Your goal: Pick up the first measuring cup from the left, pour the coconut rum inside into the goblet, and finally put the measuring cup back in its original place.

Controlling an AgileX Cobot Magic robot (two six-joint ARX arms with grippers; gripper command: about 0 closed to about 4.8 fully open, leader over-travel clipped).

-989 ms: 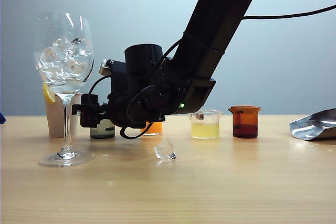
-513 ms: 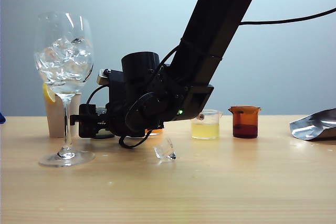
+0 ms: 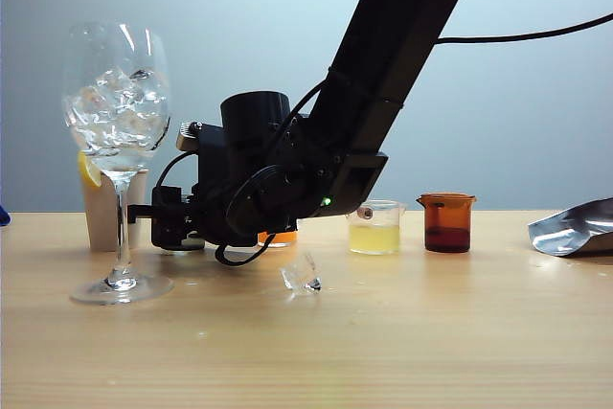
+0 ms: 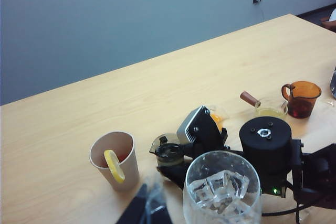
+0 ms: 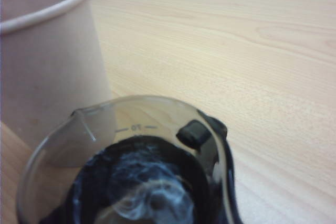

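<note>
I'm watching the right gripper (image 3: 144, 213) sitting low over the table (image 3: 383, 332), reaching in from the right toward the measuring cup (image 4: 169, 152), w/ the goblet (image 3: 117, 155) just in front on the left of the exterior view. The cup is standing upright on the table just beside the paper cup (image 4: 115, 158); the black arm is hiding nearly all of it in the exterior view. In the right wrist view the measuring cup (image 5: 131, 166) is filling the lower half, smoky grey, scale marks showing, coconut rum (image 5: 152, 192) lying clear in the bottom. The fingers aren't showing there, so I can't tell whether the jaws are spread or pinching the cup. The goblet bowl is holding ice cubes (image 3: 115, 102). The paper cup is carrying a lemon slice (image 4: 113, 165) on its rim. Further right along the row: an orange-liquid cup (image 3: 278, 234) mostly behind the arm, a clear cup of pale yellow liquid (image 3: 374, 228), an amber cup (image 3: 446, 222) w/ dark liquid, then a silver scoop (image 3: 575, 227). A loose ice cube (image 3: 302, 273) is lying on the table in front.

Vs. a second ago, the right gripper is sitting lower, now covering the grey cup that was showing below it.

Left gripper (image 4: 147, 208) is showing only as a dark, blurred tip at the edge of its own view, high above the goblet; it's shut.
</note>
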